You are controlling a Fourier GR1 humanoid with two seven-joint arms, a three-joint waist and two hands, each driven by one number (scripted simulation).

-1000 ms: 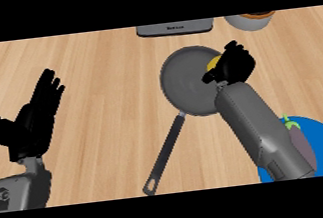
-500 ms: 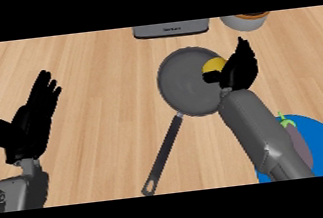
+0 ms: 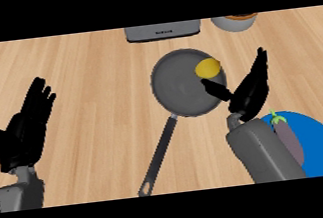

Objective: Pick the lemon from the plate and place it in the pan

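Lemon (image 3: 207, 67): we see it inside the pan (image 3: 181, 93).
Right hand (image 3: 250, 88): wide, just beside pan.
Left hand (image 3: 26, 129): wide, worktop's left.

I look steeply down on a pale wooden counter (image 3: 85, 64), its grain running front to back under even light, with a grey box-shaped appliance (image 3: 163, 31) at twelve o'clock and a round grey jar (image 3: 235, 23) at one o'clock.
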